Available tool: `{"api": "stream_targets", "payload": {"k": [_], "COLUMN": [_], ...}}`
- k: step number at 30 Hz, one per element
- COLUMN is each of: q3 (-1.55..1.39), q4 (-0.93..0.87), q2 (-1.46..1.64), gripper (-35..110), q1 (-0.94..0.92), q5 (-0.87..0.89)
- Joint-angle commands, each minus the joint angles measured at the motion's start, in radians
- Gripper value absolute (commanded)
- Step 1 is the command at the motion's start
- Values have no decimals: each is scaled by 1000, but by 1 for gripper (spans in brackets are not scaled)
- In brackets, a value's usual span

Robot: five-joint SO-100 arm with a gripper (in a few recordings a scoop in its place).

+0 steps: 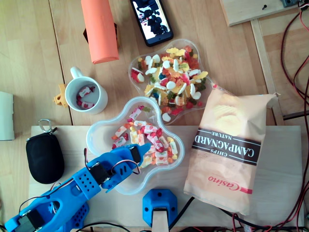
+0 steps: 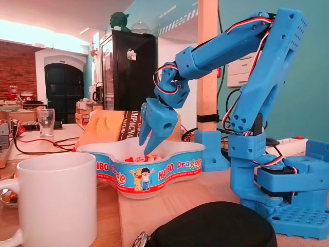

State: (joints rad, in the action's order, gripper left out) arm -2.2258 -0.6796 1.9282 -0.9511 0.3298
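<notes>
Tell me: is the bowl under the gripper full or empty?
Partly full: wrapped candies lie across the bowl, below its rim.

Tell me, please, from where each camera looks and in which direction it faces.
Overhead view: above the table, facing straight down on the wrapped-candy bowl, mug and chip bag; the blue arm shows at bottom left, gripper over the bowl.
Fixed view: low at table height, close by the mug, facing sideways; the whole arm with its base shows.
Shared: gripper, wrapped-candy bowl, mug, black pouch.

Clear lobed Haribo bowl (image 1: 98, 135), upright on the pale wooden board (image 1: 287, 164), partly filled with pink-and-white wrapped candies (image 1: 155, 142)
</notes>
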Motion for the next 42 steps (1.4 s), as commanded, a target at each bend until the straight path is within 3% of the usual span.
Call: {"api": "stream_targets", "payload": {"k": [1,13,20,42], "q3": [15,132,202,362], "q4": [0,60,-25,-14], "q2": [18,-161,-219,-368], "gripper": [17,17,17,17], "q1": [-26,-25,-25,-26], "q5": [23,12,9,9]}}
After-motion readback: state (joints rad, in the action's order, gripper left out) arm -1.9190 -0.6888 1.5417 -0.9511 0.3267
